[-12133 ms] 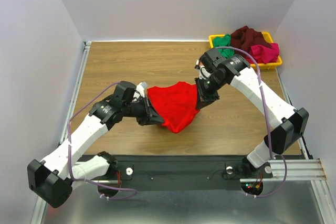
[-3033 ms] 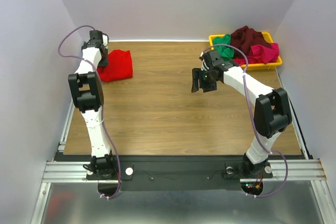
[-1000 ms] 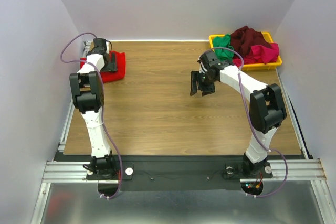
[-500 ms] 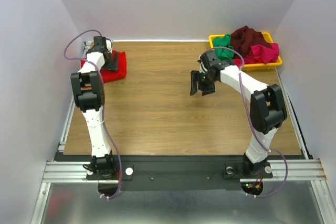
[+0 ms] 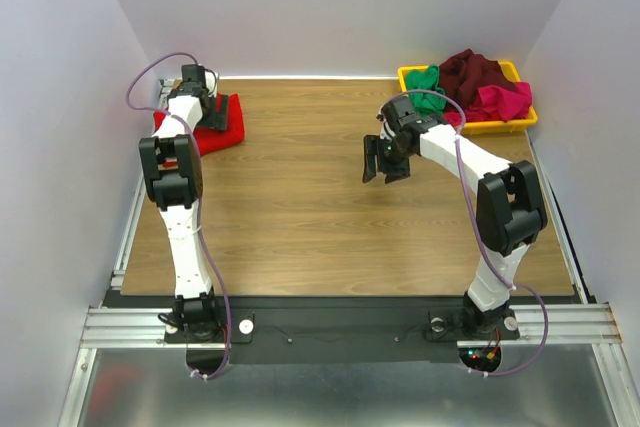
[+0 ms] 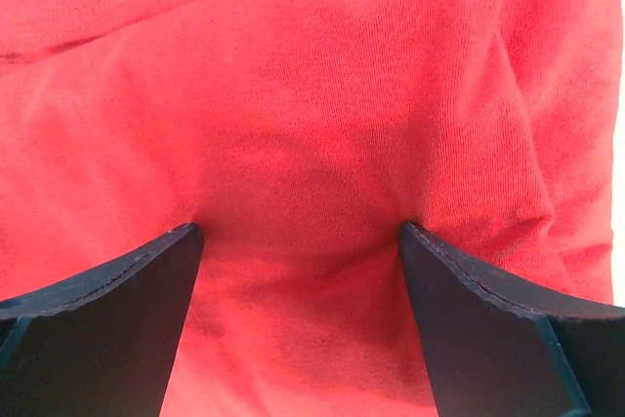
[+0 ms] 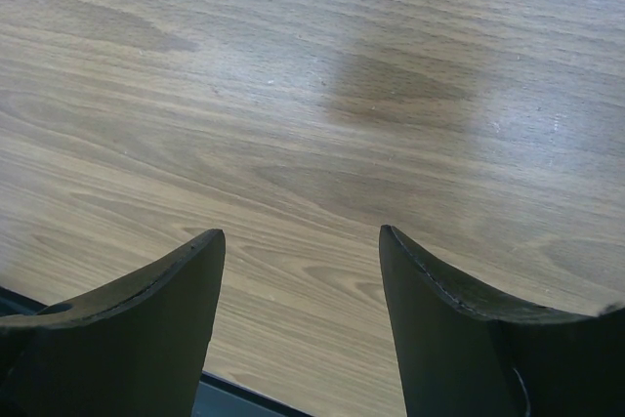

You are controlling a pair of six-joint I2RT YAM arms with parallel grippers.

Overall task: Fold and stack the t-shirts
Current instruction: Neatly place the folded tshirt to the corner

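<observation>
A folded bright red t-shirt (image 5: 222,129) lies at the table's far left corner. My left gripper (image 5: 199,105) rests on it, open wide, and red cloth (image 6: 312,124) fills the left wrist view between and beyond both fingertips (image 6: 117,310). My right gripper (image 5: 385,160) hangs open over bare wood (image 7: 312,95) near the table's middle, holding nothing. In the yellow tray (image 5: 511,127) at the far right, a green t-shirt (image 5: 426,80), a dark maroon t-shirt (image 5: 474,71) and a magenta-pink t-shirt (image 5: 504,100) lie crumpled together.
Grey walls close in the wooden table (image 5: 320,217) on the left, back and right. A metal rail (image 5: 137,217) runs along the left edge beside the left arm. The black base bar (image 5: 340,322) spans the near edge.
My left gripper has carried the red t-shirt from mid-table to the far-left corner and opened. The right arm has let go of the t-shirt and moved lower.
</observation>
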